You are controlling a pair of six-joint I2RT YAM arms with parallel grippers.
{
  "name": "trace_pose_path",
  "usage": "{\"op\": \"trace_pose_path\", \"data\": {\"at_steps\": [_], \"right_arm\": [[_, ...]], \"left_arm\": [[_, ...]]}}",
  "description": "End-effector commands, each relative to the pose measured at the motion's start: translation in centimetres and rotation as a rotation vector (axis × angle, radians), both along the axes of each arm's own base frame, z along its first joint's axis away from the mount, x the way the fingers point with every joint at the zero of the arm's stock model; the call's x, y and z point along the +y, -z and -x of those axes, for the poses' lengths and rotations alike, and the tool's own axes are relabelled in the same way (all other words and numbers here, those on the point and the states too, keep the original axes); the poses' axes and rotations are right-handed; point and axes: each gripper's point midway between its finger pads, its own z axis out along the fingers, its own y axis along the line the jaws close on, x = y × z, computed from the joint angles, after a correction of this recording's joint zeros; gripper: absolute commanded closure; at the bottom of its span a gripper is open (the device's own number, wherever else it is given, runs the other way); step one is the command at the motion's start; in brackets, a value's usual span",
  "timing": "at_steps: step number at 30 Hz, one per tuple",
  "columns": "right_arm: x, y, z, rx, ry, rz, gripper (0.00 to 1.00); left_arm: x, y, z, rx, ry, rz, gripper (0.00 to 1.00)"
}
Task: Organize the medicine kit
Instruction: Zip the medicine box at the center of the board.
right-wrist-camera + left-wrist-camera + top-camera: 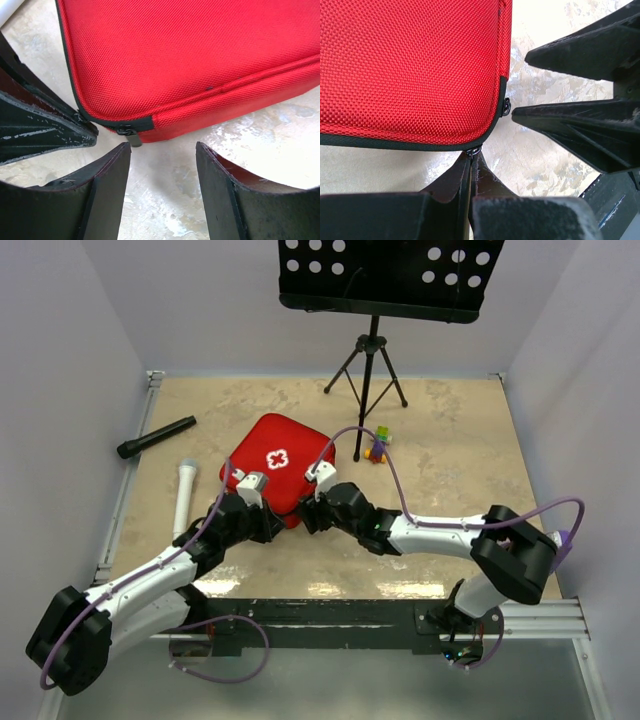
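Right tool stands open just short of the free zip pull; left tool is pinched shut on what looks like the corner zip pull.

The medicine kit lies closed, cross up, on the tabletop, its near corner pointing between the two arms. The free zip pull hangs just ahead of the right tool, closer to its left finger than to mid-gap. The right arm is nearer and probably needs a slight sideways shift before closing.
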Motion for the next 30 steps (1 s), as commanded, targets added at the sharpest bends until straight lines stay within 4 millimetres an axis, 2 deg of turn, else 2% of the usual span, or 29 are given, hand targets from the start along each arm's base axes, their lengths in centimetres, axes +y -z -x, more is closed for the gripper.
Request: {"op": "trace_pose_path", "data": {"at_steps": [1,7,15,20,30], "right_arm": [[1.8,-1.1,0.2,-0.021,-0.045,-0.048,0.41],[2.5,-1.3,0.5,-0.018,-0.074,-0.063,0.42],[2.8,-0.9,-0.1,-0.023,-0.057,-0.050,0.42],[3.1,-0.2,-0.6,-0.009,-0.031,-0.040,0.47],[3.3,-0.7,-0.8,-0.020,-0.025,-0.056,0.59]], "left_arm": [[-0.4,-1.7,-0.8,-0.052,-0.003,0.021,1.00],[-0.3,-1.6,-0.6,-0.049,0.000,0.018,1.00],[-0.4,-1.5,-0.5,-0.045,0.004,0.022,1.00],[-0.3,-1.4,-0.4,-0.046,0.001,0.021,1.00],[-0.3,-1.3,-0.4,-0.047,0.004,0.020,1.00]]}}
